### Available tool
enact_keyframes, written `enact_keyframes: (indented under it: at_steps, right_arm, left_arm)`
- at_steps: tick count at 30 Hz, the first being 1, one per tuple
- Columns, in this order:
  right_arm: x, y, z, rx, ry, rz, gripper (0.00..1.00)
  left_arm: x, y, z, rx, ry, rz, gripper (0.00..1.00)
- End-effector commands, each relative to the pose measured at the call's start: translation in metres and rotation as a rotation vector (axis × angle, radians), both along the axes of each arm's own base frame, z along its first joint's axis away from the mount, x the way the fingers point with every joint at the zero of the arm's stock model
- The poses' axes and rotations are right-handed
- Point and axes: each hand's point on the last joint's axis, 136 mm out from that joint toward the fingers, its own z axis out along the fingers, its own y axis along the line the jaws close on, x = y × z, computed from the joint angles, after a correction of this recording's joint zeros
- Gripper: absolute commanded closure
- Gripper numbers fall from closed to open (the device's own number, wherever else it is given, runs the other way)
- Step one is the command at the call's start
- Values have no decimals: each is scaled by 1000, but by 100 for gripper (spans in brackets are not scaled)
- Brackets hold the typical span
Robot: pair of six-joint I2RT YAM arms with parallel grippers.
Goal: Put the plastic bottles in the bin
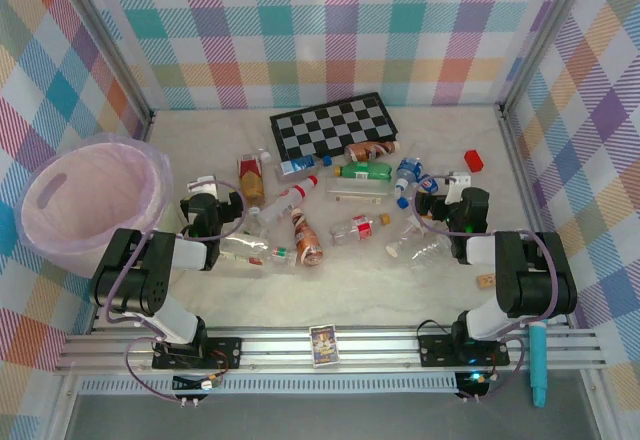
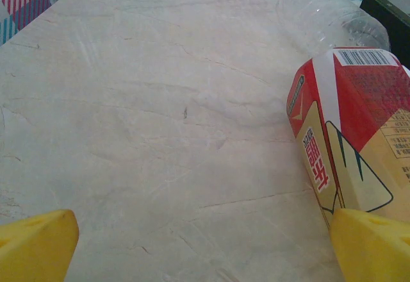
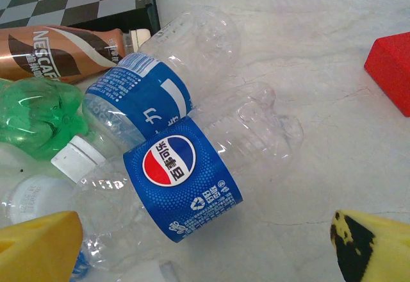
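Observation:
Several plastic bottles lie scattered mid-table, among them a red-and-tan labelled one (image 1: 250, 175), a brown one (image 1: 305, 240) and a green one (image 1: 362, 171). The bin (image 1: 85, 210), cream with a pink liner, stands at the far left. My left gripper (image 1: 215, 192) is open over bare table, and the red-and-tan bottle (image 2: 349, 147) lies just beside its right finger (image 2: 375, 247). My right gripper (image 1: 447, 188) is open low over a clear Pepsi bottle (image 3: 182, 176), which lies against another blue-labelled bottle (image 3: 141, 96). A brown Nescafe bottle (image 3: 64, 51) and the green bottle (image 3: 38, 118) lie further left.
A black-and-white checkerboard (image 1: 333, 123) lies at the back behind the bottles. A small red block (image 1: 473, 160) sits to the right of the right gripper. A card (image 1: 323, 345) rests on the front rail, a cork (image 1: 486, 281) near the right arm. Checked walls enclose three sides.

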Motion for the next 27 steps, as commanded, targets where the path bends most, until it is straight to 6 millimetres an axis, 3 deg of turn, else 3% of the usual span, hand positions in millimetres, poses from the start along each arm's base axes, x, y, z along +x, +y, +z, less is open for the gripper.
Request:
enact_keyframes:
  at_steps: [1, 27]
  right_arm:
    - [6, 4, 11, -1, -42, 20, 1]
    - [6, -1, 13, 0, -37, -17, 1]
  left_arm:
    - [1, 0, 3, 6, -12, -8, 0]
    - [3, -5, 5, 1, -10, -43, 0]
